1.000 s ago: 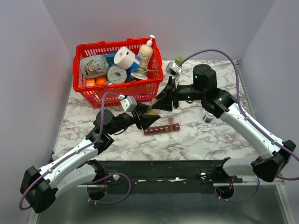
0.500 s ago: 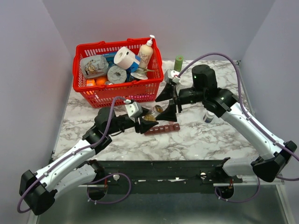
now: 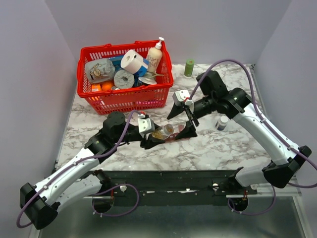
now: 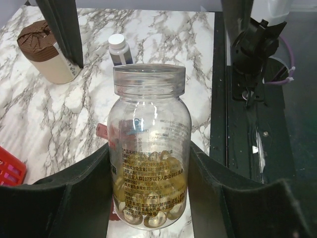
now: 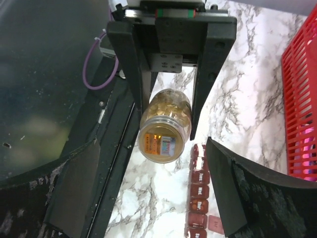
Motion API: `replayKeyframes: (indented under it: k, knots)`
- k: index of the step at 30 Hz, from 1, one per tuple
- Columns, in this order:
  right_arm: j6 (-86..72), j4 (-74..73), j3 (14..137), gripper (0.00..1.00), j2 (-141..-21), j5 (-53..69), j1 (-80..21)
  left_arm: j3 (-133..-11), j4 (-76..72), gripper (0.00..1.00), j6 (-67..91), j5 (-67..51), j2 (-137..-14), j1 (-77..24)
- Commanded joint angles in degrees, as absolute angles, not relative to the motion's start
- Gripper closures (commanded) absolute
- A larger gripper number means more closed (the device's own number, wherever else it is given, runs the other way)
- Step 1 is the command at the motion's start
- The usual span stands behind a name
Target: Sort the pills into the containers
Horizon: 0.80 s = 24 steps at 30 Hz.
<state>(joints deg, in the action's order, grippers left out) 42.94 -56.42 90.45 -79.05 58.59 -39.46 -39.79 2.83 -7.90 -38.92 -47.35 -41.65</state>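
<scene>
1. The red basket (image 3: 130,99) stands just behind both grippers; bare marble table (image 3: 225,148) lies open on the right
2. Left gripper (image 3: 154,139) pinches the tilted clear bottle (image 3: 163,132), pills (image 4: 148,210) heaped inside
3. Right gripper (image 3: 181,122) is spread wide around the bottle's neck end, touching nothing
4. The containers (image 5: 199,197) lie on the marble just beneath the bottle

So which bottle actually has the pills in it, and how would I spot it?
Find the red basket at the back of the marble table; just in front of it the left gripper clamps a clear bottle. Unlike the small dark white-capped bottle to its right, it is see-through, clear-capped, with amber pills inside.
</scene>
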Motion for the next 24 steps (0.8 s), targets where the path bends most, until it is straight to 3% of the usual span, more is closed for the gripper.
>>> replayKeyframes:
  k: [1,18,21,24]
  knots:
    - [42.5,-56.0,88.4,0.07,-78.6,59.8,-40.9,-41.7,1.9,1.00,-8.0,-41.9,-48.1,-41.7]
    - [37.3,-50.7,86.0,0.24,-78.3,52.0,-43.6,-42.9,0.3,1.00,-4.1,-38.8,-50.4,-41.7]
    - [36.5,-50.8,86.0,0.30,-78.8,51.0,-43.9,-42.8,0.3,1.00,-4.1,-38.8,-50.1,-41.7]
    - [36.3,-52.5,87.3,0.46,-79.5,51.0,-43.9,-43.1,0.4,1.00,-4.6,-38.6,-49.8,-41.7]
